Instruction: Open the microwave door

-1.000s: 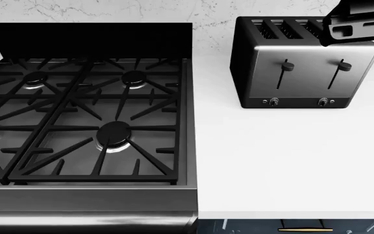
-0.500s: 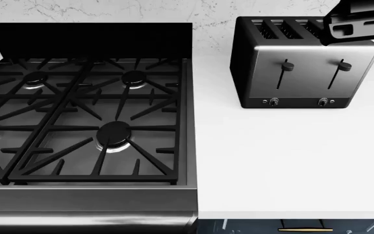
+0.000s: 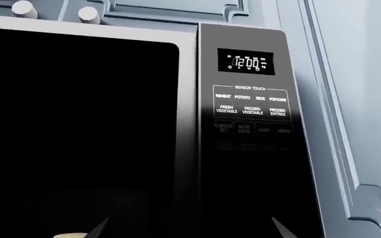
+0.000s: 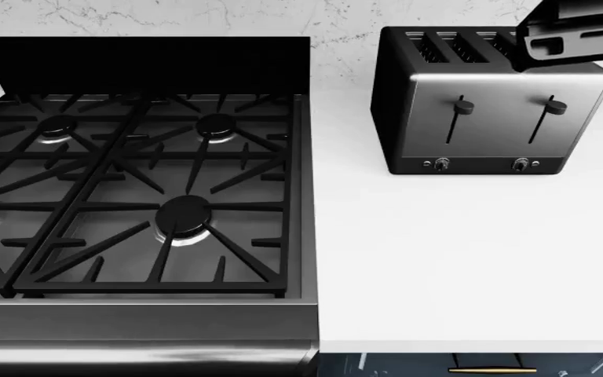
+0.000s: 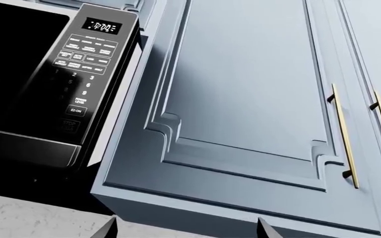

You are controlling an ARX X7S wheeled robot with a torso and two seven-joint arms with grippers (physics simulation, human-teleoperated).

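The microwave hangs up among the blue-grey cabinets, door shut, its clock panel lit (reading 12:00). The left gripper points straight at it, 2 fingertips spread apart. The right gripper, also spread wide, faces the cabinet beside it. Below sit a gas stove and a toaster.

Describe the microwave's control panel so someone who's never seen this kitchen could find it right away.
Find the black microwave mounted among the pale blue cabinets. Its control panel is the narrow strip beside the dark door window, next to the cabinet side. Unlike the blank glass, it carries a lit clock display above rows of labelled touch buttons.
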